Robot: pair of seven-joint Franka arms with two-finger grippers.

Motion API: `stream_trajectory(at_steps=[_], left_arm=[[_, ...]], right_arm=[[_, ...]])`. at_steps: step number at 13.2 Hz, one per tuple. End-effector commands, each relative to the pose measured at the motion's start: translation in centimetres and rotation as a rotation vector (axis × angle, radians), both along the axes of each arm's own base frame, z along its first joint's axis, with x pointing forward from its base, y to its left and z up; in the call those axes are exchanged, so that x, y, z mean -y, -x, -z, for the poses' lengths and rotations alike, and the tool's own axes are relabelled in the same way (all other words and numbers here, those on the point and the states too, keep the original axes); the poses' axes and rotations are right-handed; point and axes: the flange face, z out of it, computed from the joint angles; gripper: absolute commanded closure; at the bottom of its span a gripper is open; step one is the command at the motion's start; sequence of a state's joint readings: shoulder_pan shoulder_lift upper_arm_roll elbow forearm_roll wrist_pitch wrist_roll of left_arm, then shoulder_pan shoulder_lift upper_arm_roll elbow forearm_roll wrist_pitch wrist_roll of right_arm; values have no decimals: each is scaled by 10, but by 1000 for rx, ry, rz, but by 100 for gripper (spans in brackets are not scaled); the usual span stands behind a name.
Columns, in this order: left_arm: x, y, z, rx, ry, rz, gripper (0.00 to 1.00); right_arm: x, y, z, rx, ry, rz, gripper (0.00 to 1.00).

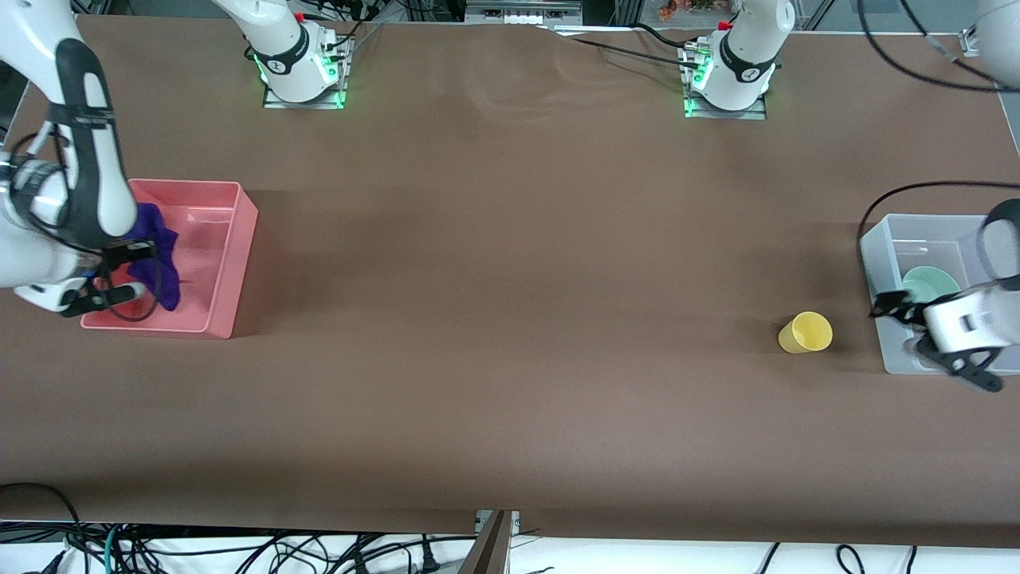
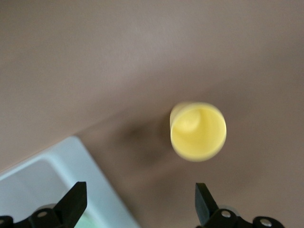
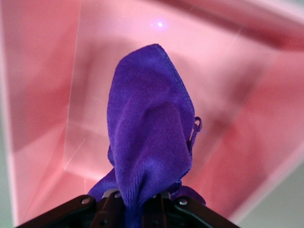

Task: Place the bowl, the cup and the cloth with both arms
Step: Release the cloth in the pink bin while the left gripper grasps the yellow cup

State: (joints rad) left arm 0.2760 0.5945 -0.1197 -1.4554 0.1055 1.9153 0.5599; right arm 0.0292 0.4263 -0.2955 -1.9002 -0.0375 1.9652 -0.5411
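The right gripper (image 1: pixel 119 271) pinches the purple cloth (image 1: pixel 157 253) over the pink bin (image 1: pixel 231 263); the left gripper (image 1: pixel 904 323), spread wide and empty, hangs over the clear bin (image 1: pixel 880 239) holding the bowl (image 1: pixel 928 281), beside the cup (image 1: pixel 806 332).

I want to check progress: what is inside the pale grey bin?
The bowl lies inside the grey bin. The left gripper, open, hangs over the bin and hides part of its floor. The cup stands outside.

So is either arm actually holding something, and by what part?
The right gripper pinches the cloth by one bunched end, dangling it over the pink bin. The left gripper is open and empty, near the cup.
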Motion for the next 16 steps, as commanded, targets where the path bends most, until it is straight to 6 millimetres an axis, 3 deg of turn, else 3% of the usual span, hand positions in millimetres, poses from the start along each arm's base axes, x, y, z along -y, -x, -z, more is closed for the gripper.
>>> stream_trajectory(at_steps=[1, 2, 3, 4, 5, 6, 7, 9, 11, 13, 15, 16], left_arm=[[3, -7, 65, 17, 31, -100, 9], [5, -2, 86, -15, 50, -109, 26], [9, 4, 100, -42, 75, -123, 52], [13, 10, 112, -66, 87, -128, 67], [13, 13, 117, -78, 89, -129, 81], [14, 14, 116, -81, 90, -121, 100], [13, 13, 113, -77, 90, -110, 100], [9, 9, 91, -50, 77, -114, 100], [-1, 11, 52, -37, 57, -115, 100], [-20, 27, -3, -95, 22, -76, 100], [-61, 50, -62, -126, -74, 8, 100], [-82, 61, -73, -150, -111, 63, 100]], right_arm=[[-7, 18, 6, 30, -43, 43, 1], [-8, 13, -16, 51, -49, 43, 0], [-8, 6, -46, 75, -59, 48, 0], [-15, -5, -86, 98, -75, 40, 0], [-32, -21, -134, 124, -83, 0, 0], [-69, -33, -179, 126, -97, -64, 0], [-95, -38, -217, 131, -106, -85, 0], [-141, -39, -272, 196, -73, 12, 0], [-177, -29, -301, 204, -26, 29, 0], [-188, -26, -340, 274, -6, -5, 0], [-188, -17, -368, 335, -18, -14, 0], [-187, -14, -371, 328, -11, -14, 0]])
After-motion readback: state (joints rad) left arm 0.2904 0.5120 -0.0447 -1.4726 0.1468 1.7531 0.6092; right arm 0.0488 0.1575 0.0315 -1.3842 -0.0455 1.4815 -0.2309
